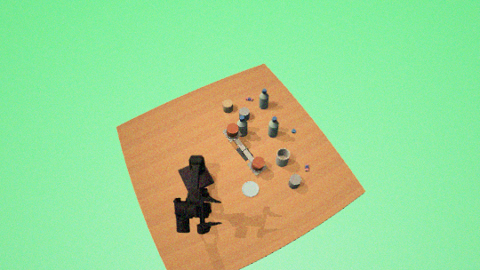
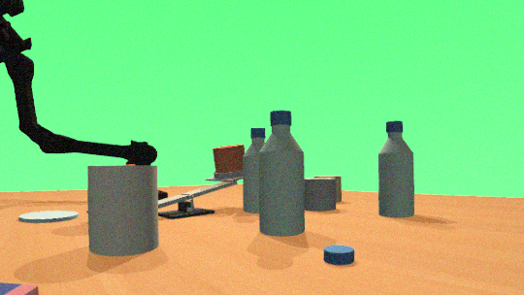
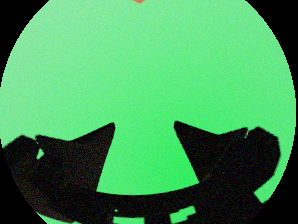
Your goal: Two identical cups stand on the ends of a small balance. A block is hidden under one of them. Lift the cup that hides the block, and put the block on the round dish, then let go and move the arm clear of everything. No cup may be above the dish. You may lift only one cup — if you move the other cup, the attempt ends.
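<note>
A grey cylinder [image 2: 123,210] is hiding the balance's [image 2: 194,194] near end and its cup; the arm [image 2: 24,97] is running off the exterior view's top-left corner.

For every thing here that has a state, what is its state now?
Gripper: open, empty.
Balance: tilted, far end up.
Far cup: raised end, upside down.
Near cup: low end, upside down.
Dish: bare.
Bottles: upright, capped.

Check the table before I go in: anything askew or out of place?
The balance beam is tilted: its far end holds one orange cup raised, while the other end dips toward the dish. Nothing looks toppled or spilled.
</note>
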Action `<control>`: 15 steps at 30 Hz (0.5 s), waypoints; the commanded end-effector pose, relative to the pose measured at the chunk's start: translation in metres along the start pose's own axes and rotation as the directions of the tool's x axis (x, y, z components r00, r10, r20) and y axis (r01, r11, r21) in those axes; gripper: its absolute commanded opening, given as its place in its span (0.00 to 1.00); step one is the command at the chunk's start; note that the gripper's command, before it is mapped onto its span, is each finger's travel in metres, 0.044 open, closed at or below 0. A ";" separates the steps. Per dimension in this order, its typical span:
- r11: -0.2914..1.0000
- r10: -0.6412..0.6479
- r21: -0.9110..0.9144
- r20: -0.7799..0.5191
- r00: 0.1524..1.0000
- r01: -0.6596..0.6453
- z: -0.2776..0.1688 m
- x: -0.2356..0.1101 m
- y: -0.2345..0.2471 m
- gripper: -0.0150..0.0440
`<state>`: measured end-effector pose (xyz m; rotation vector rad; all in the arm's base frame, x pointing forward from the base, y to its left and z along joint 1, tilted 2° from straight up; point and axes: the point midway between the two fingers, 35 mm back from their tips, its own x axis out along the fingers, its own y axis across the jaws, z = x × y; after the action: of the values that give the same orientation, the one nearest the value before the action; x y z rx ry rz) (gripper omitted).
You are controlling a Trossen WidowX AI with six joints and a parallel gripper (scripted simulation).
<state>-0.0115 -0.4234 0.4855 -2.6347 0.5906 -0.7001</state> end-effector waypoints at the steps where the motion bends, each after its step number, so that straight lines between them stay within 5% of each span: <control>1: 1.000 0.000 -0.005 -0.002 1.000 0.000 -0.001 0.000 -0.001 0.98; 15: 0.912 -0.029 -0.408 -0.162 0.986 -0.040 -0.046 -0.037 -0.059 1.00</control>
<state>-0.0444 -0.3880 0.5171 -2.8693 0.8075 -0.8360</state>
